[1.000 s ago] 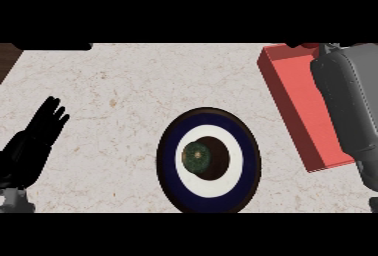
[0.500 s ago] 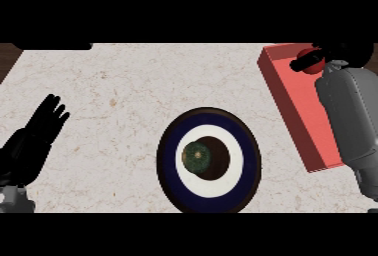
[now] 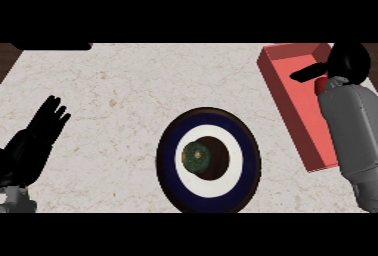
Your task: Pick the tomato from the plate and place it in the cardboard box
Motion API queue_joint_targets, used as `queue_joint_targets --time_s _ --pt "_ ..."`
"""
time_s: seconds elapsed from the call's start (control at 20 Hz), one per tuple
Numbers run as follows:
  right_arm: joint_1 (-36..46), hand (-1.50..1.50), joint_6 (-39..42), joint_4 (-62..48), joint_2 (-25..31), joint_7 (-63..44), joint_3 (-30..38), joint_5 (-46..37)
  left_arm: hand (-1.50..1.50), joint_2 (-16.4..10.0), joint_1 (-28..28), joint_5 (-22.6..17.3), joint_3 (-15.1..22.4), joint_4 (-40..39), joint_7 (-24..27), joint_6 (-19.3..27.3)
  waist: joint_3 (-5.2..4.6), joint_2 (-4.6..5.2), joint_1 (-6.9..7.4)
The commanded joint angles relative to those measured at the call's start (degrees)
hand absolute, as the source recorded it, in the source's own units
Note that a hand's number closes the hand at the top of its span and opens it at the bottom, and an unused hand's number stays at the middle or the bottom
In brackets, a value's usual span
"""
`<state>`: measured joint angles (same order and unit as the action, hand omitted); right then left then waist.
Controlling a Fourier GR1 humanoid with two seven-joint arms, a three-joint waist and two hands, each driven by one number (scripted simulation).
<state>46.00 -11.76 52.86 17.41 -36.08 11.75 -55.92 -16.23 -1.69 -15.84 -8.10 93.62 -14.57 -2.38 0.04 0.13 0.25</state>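
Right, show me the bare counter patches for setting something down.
Free: the speckled beige counter above the round dark-blue-and-white plate, and the strip between it and the left robot hand. Crowded: far right, where the right robot hand hangs over the red rectangular box.

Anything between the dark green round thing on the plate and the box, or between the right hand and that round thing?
Nothing visible. Only bare counter separates the plate from the red box, and the right hand, over the box's far end, from the dark green round thing.
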Motion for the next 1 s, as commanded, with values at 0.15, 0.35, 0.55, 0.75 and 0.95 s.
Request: queue_joint_targets --time_s 0.15,0.35,0.55,0.75,0.95 --pt "-3.4 -1.5 -17.5 9.2 -3.7 2.6 6.9 5.6 0.0 -1.5 1.7 -1.9 -2.2 -1.5 1.3 -2.9 -0.03 -0.26 -0.49" --pt "-6.5 -1.5 -18.5 14.9 -2.0 5.6 10.9 12.1 0.0 1.0 2.3 1.1 0.4 3.0 -0.5 0.7 0.01 -0.3 -0.54" --pt "-18.2 -1.5 -12.3 30.7 -0.9 3.0 10.7 15.1 0.0 0.0 2.6 0.2 -1.2 2.3 -0.9 -0.6 -0.05 -0.58 -1.42" --pt "-21.6 -1.5 -6.9 38.5 3.4 1.8 15.4 22.5 0.0 0.5 3.3 0.6 -0.8 4.6 -1.5 -0.6 -0.04 -0.44 -0.95" --pt "-29.0 -1.5 -4.6 45.0 2.4 3.6 15.1 26.1 0.0 -0.9 0.8 -1.2 -4.0 -0.1 -0.5 -3.1 -0.05 -0.25 -0.62"
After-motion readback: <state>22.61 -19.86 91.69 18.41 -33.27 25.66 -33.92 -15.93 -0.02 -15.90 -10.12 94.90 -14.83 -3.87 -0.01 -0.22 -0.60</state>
